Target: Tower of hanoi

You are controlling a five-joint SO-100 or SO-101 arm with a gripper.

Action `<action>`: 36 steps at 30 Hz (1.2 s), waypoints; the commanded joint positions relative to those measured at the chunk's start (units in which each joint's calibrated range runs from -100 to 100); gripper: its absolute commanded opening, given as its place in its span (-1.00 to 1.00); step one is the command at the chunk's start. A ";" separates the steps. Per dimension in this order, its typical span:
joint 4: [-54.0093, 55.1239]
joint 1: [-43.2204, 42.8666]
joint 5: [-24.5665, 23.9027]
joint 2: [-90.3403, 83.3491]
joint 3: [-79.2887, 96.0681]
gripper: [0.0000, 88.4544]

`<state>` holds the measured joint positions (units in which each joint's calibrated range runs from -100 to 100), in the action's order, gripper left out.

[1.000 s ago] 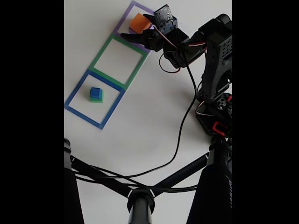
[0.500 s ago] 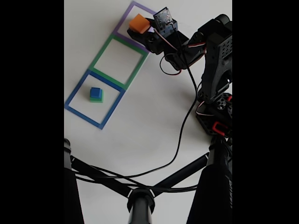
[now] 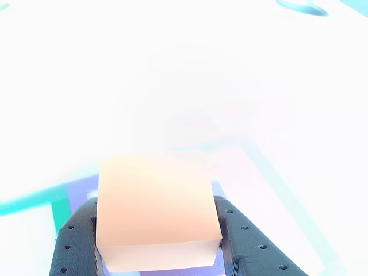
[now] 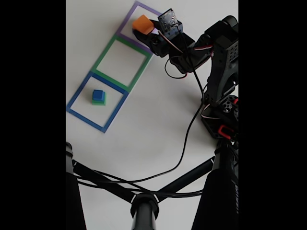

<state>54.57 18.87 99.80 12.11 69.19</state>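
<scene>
The white bench [image 4: 153,129] carries a diagonal row of three flat square outlines, and the arm [image 4: 221,62] reaches in from the right of the fixed view toward the top of that row. Largest of the outlines' neighbours here is the purple outline [image 4: 144,6] at the top, then the green outline [image 4: 121,62] in the middle, then the blue outline [image 4: 97,101] at the lower left.

The pincer [image 4: 147,32] is clenched on the orange cube [image 4: 142,24], over the purple outline; in the other view the two black fingers [image 3: 77,241] press the cube's [image 3: 155,210] left and right faces, with purple showing beneath it. Whether the cube is lifted clear of what lies under it cannot be told for sure.

Smallest, the blue cube [image 4: 98,94] sits on top of the green cube [image 4: 99,100] inside the blue outline.

The relation that matters: the empty green outline lies just down-left of the held cube in the fixed view, along the row's diagonal, so that is probably the way the next move carries it.
</scene>
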 commanded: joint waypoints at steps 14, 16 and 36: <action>-76.52 -1.80 0.20 -51.80 -15.19 -0.71; -92.06 -1.71 0.20 -54.71 -24.37 -0.71; -146.96 -10.62 0.20 -57.69 -71.37 -0.73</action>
<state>-91.73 10.11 99.80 -43.10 0.44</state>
